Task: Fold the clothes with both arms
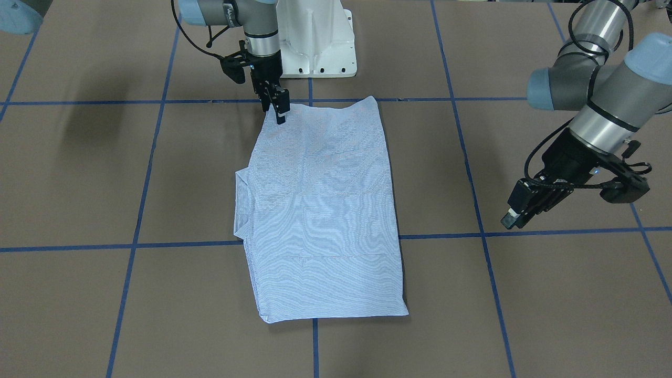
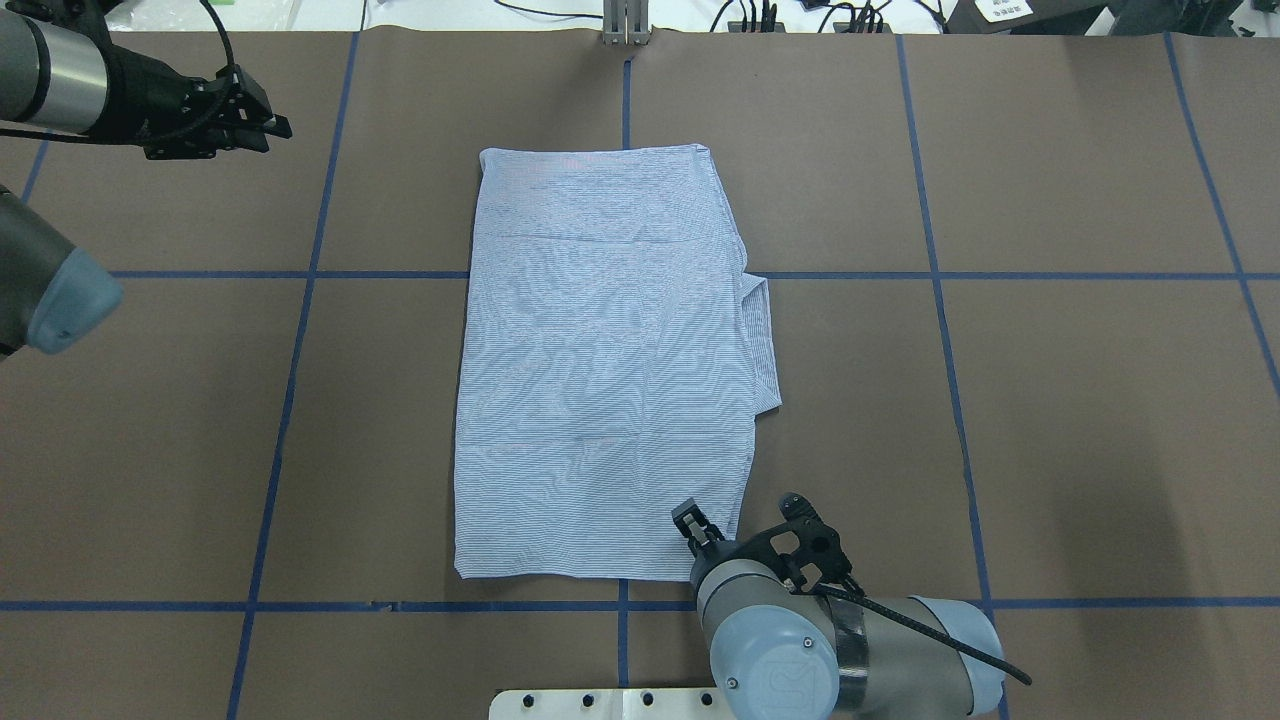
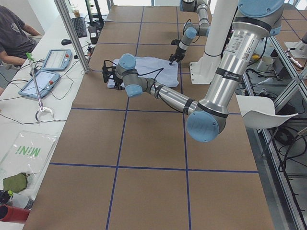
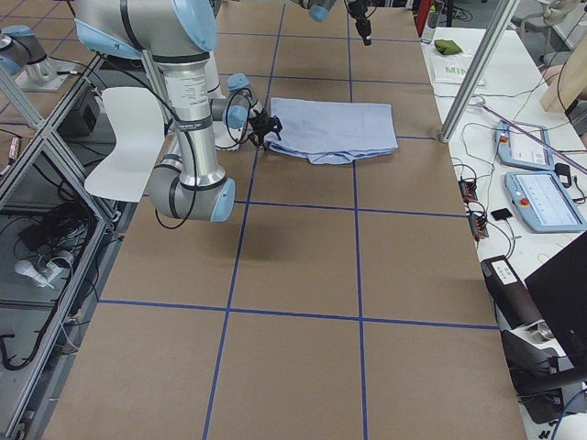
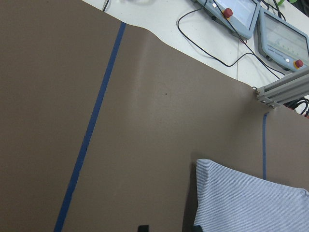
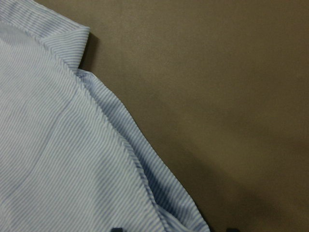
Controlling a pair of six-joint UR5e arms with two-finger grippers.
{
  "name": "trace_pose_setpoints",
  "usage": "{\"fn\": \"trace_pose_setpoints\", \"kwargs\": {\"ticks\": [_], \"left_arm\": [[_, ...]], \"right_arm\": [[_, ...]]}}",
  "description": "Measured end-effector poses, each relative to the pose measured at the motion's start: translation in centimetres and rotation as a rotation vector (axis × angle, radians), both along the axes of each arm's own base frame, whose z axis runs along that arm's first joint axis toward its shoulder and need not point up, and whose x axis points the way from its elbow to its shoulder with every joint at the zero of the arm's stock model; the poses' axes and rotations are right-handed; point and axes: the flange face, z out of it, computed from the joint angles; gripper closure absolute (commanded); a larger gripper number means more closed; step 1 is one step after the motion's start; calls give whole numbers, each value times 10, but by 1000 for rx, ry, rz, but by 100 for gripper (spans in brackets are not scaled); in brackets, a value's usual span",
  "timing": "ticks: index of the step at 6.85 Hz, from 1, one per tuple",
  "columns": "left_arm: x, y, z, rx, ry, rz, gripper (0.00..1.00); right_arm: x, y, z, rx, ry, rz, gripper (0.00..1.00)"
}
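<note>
The light blue striped clothes (image 2: 600, 370) lie flat on the brown table as a long folded rectangle, with a sleeve (image 2: 762, 340) poking out on one long side. My right gripper (image 1: 280, 116) stands at the shirt's corner nearest the robot base. In the right wrist view its fingertips are wide apart, open, with the shirt's edge (image 6: 145, 179) running between them. My left gripper (image 1: 508, 223) hovers over bare table well off to the side, near the shirt's far end. Its tips show a gap with nothing between them in the left wrist view, where a shirt corner (image 5: 246, 198) lies nearby.
The white pedestal base (image 1: 315, 42) stands just behind the shirt. Blue tape lines (image 2: 300, 300) grid the table. A metal post (image 5: 285, 87) and control tablets (image 5: 236, 12) sit beyond the far edge, and a seated person (image 3: 14, 33) is beside them.
</note>
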Motion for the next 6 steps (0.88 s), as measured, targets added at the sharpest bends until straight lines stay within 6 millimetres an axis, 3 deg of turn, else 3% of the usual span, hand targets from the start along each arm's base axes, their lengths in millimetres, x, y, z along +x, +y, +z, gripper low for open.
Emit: {"fn": "trace_pose_setpoints", "kwargs": {"ticks": [6], "left_arm": [[0, 1, -1, 1, 2, 0, 60]], "right_arm": [[6, -1, -13, -12, -23, -28, 100]]}}
